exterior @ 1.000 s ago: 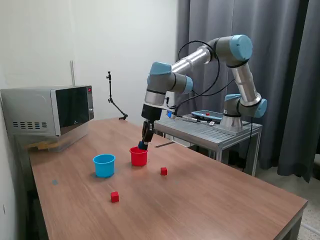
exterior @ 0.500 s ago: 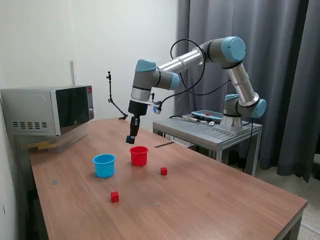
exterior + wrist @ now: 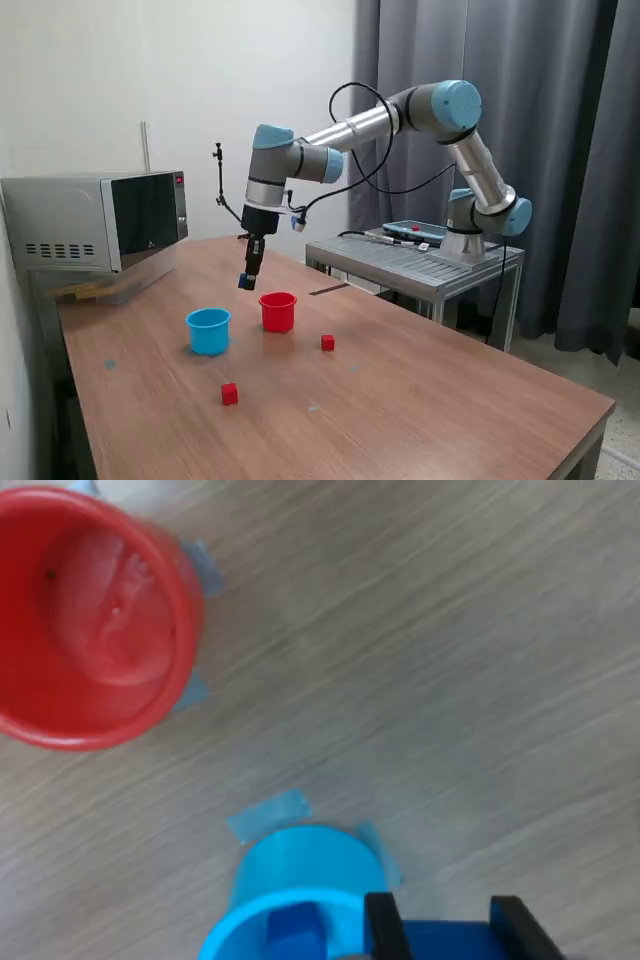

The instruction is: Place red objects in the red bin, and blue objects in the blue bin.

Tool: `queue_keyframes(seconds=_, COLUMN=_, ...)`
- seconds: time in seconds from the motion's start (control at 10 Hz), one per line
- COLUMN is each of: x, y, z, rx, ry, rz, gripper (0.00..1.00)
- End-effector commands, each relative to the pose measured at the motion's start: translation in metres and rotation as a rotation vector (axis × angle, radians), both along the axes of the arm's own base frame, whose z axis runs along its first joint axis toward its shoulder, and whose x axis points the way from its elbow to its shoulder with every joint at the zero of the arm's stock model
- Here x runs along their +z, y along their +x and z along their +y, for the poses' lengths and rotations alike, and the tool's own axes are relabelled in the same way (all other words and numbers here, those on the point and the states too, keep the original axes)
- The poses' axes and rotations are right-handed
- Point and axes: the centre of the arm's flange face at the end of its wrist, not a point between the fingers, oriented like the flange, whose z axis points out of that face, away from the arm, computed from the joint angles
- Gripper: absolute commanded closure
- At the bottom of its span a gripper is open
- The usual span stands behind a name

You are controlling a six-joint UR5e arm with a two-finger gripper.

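My gripper (image 3: 246, 281) is shut on a dark blue cube (image 3: 245, 283) and holds it in the air, above the table near the light blue cup (image 3: 208, 330) and to the exterior view's left of the red cup (image 3: 278, 311). In the wrist view the held blue cube (image 3: 438, 942) sits between the black fingers (image 3: 379, 928), beside the light blue cup (image 3: 300, 890), which has another dark blue cube (image 3: 294, 932) inside. The red cup (image 3: 90, 615) looks empty. Two red cubes lie on the table: one (image 3: 327, 342) beside the red cup, one (image 3: 229, 393) nearer the front.
A microwave (image 3: 95, 222) stands at the exterior view's left rear of the wooden table (image 3: 420, 400). A metal cart (image 3: 420, 262) holds the arm's base behind the table. A thin black stand (image 3: 228, 205) rises at the back. Tape pieces (image 3: 268, 814) mark the cups' spots.
My gripper has moved from beside the red cup toward the exterior view's left, carrying the blue cube toward the light blue cup.
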Motion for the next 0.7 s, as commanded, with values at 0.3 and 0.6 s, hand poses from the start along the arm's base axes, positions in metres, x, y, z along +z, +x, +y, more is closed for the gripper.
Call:
queue_keyframes(seconds=0.3, x=0.006, y=-0.016, z=0.024, rx=-0.004, ry=0.007, rz=0.013, gripper=1.00)
queue_keyframes(seconds=0.6, x=-0.013, y=-0.025, z=0.026, rx=-0.004, ry=0.003, rz=-0.015, gripper=1.00)
